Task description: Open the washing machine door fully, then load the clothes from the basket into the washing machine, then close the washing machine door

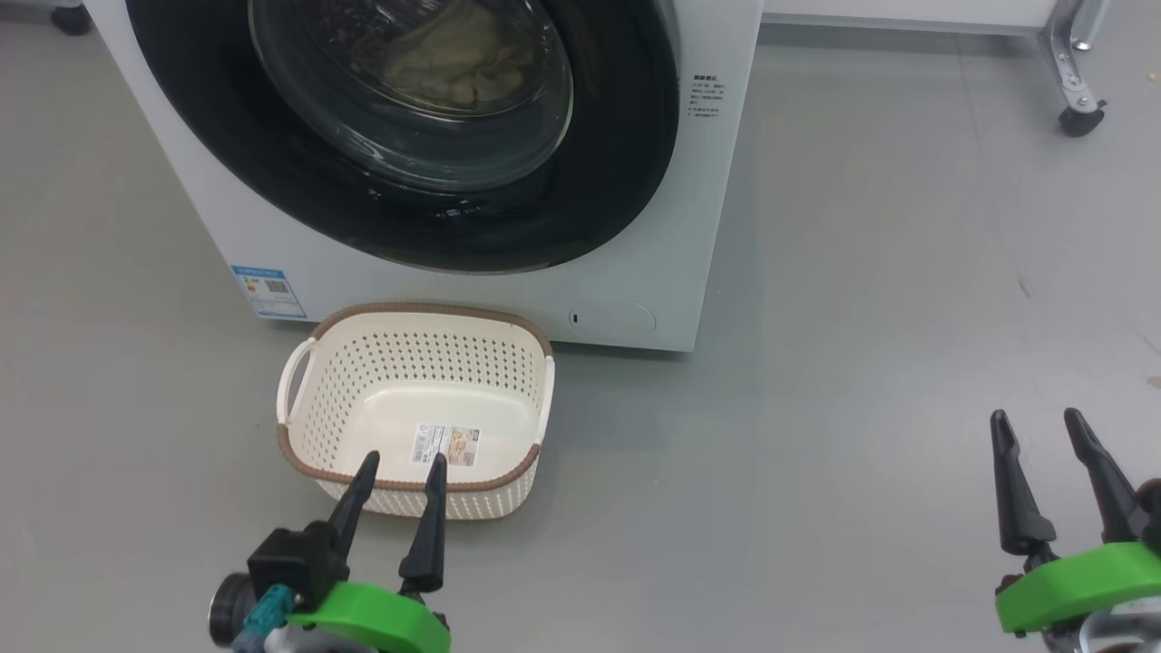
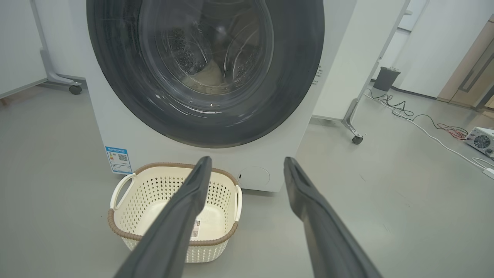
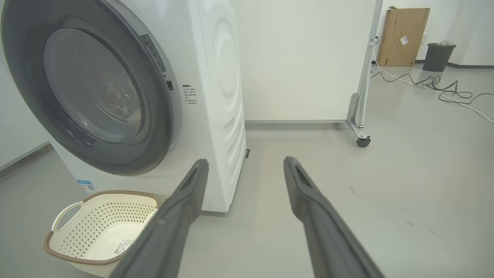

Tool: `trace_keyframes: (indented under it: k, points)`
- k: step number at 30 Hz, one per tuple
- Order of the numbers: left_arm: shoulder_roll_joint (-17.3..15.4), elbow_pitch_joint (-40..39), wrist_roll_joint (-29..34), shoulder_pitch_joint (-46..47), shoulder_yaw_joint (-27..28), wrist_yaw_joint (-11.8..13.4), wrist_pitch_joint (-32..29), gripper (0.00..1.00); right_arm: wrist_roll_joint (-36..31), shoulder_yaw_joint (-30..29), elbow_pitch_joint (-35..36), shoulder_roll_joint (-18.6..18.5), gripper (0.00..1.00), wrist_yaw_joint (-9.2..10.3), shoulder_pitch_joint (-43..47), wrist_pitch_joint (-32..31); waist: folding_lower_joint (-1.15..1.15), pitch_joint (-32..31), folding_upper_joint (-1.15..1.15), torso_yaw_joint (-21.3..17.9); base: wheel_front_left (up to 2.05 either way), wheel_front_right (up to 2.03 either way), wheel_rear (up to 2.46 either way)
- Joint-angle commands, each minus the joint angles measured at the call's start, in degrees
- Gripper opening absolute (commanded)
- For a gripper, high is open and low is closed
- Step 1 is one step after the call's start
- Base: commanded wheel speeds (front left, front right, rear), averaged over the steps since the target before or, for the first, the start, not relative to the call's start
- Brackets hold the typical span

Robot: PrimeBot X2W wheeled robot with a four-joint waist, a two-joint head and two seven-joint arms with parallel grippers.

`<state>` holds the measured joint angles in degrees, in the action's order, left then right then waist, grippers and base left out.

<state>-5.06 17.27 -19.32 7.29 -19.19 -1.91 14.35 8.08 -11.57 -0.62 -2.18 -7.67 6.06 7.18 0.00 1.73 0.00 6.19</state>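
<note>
Grey floor; washing machine door cropped above; clothes dim behind it

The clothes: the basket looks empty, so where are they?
Head view, top centre: the clothes lie inside the washing machine, behind the glass of the washing machine door, above the basket.

The grey floor carries the washing machine, the basket just before it, and a castored frame further right.
</note>
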Motion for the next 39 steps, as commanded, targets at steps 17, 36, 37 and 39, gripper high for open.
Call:
trace_keyframes:
  k: [17,36,37,39]
  points:
    - [-1.7,-3.2,-1.0,1.9,1.2,0.9,-0.1,1.0,1.1,-0.3,5.8,-0.7,1.0,0.19,1.5,-1.7,0.0,0.5,0.0,-0.2,0.0,0.0,0.0]
    - [-2.1,-3.2,-1.5,1.8,0.4,1.6,-0.1,1.0,1.2,0.2,5.3,-0.7,1.0,0.19,1.6,-1.9,0.0,0.4,0.0,-0.2,0.0,0.0,0.0]
    - [-2.1,-3.1,-1.5,1.8,0.3,1.6,-0.1,1.0,1.2,0.2,5.3,-0.7,1.0,0.19,1.7,-1.9,0.0,0.3,0.0,-0.1,0.0,0.0,0.0]
    - [-2.1,-3.1,-1.6,1.8,0.2,1.6,-0.1,1.0,1.1,0.3,5.2,-0.7,1.0,0.19,1.7,-2.0,0.0,0.3,0.0,-0.1,0.0,0.0,0.0]
